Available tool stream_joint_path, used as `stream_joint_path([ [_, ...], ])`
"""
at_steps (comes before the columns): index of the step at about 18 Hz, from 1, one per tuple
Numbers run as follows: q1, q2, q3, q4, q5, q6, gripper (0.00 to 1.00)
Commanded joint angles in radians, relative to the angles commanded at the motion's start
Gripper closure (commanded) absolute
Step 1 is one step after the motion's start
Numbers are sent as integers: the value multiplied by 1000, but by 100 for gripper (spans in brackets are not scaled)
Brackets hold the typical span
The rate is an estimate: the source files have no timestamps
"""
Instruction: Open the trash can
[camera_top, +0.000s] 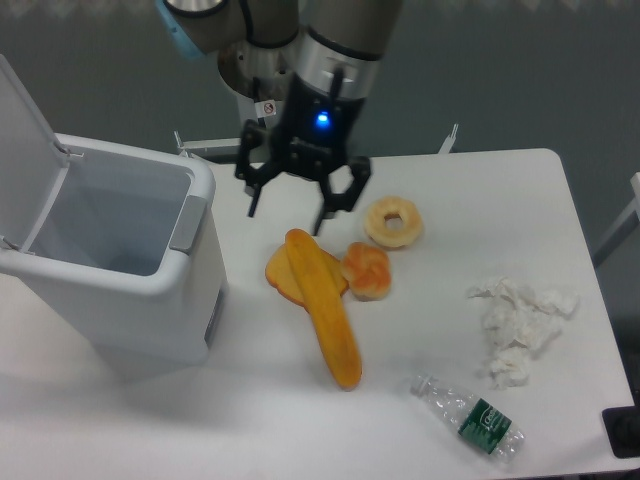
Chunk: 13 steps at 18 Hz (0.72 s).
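The trash can (150, 300) is a big white box on the table's left side. Its lid (25, 150) stands raised at the far left edge, and the pale inside of the bin is exposed. A grey push tab (187, 222) sits on the right rim. My gripper (286, 214) hangs to the right of the bin, above the table and just over the upper end of the orange peel. Its two dark fingers are spread apart and hold nothing.
An orange banana-like peel (325, 310) lies mid-table with a bun (367, 271) and a ring-shaped doughnut (392, 222) beside it. Crumpled white tissue (520, 320) lies to the right, a plastic bottle (470, 415) near the front edge.
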Motion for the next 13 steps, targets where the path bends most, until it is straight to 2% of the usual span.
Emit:
stream_joint_path([
  [2,28,-41,0,32,113,78,0],
  [5,67,-97,0,39,239,195,0],
  [10,134,-173,12,39,269,516,0],
  [13,141,-242,28,40,405,650,0],
])
